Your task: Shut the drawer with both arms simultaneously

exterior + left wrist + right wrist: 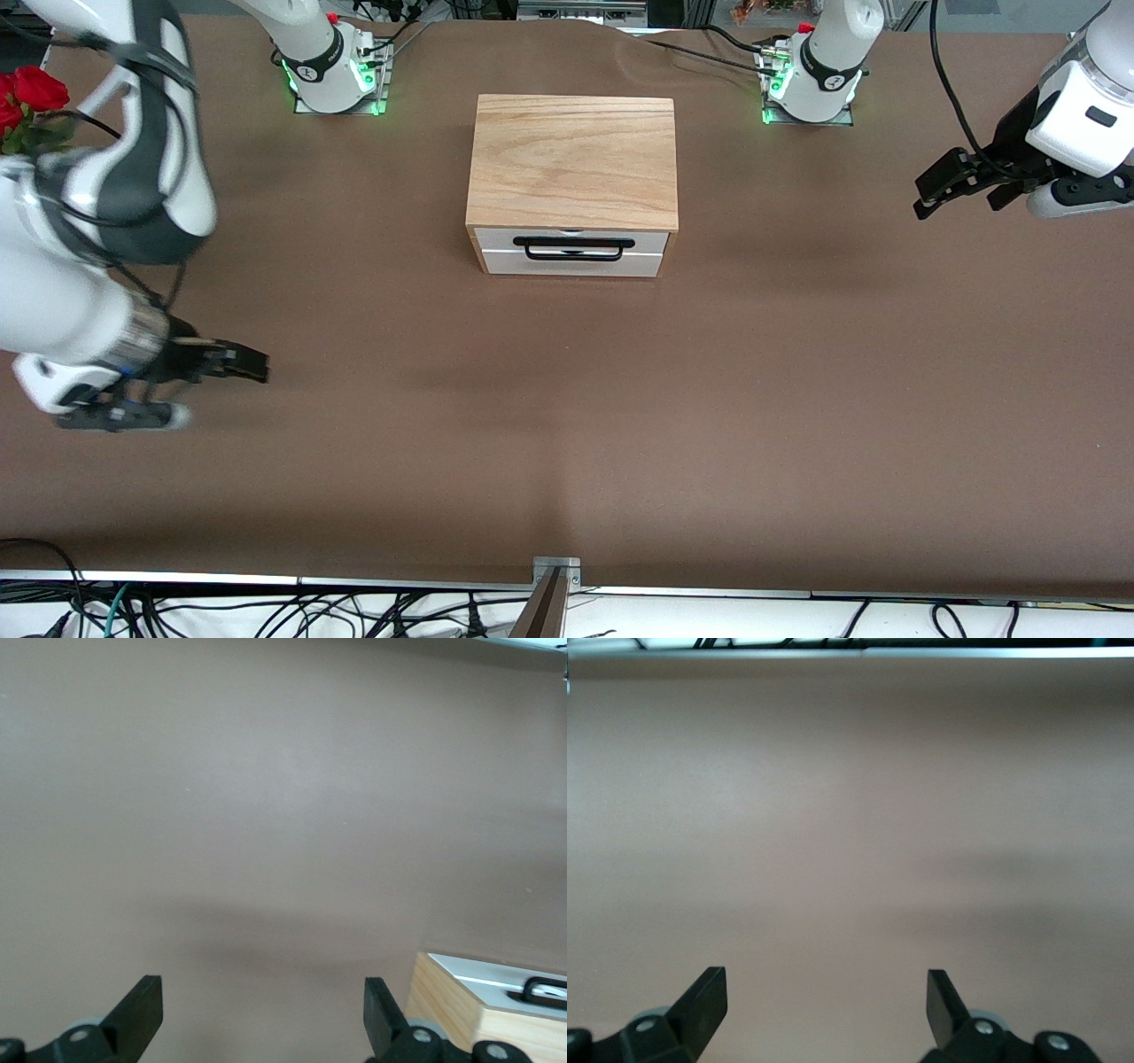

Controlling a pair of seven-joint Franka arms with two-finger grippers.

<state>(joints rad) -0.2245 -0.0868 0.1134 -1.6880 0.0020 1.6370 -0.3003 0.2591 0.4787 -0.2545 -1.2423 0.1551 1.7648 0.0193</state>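
The drawer (573,252) shows its white front panel and black bar handle (573,249) at the front of the light-oak box (574,159) in the middle of the table. No tray shows outside the box. One corner of the box shows in the left wrist view (447,1010). My left gripper (923,197) is open and empty above the table toward the left arm's end, well apart from the box (263,992). My right gripper (252,363) is open and empty high over the table toward the right arm's end (826,988).
Red flowers (27,93) stand at the right arm's end of the table. The brown table cover (567,425) runs to a metal front edge with a bracket (556,567). Cables hang below that edge. The arms' green-lit bases (337,84) (808,89) stand beside the box.
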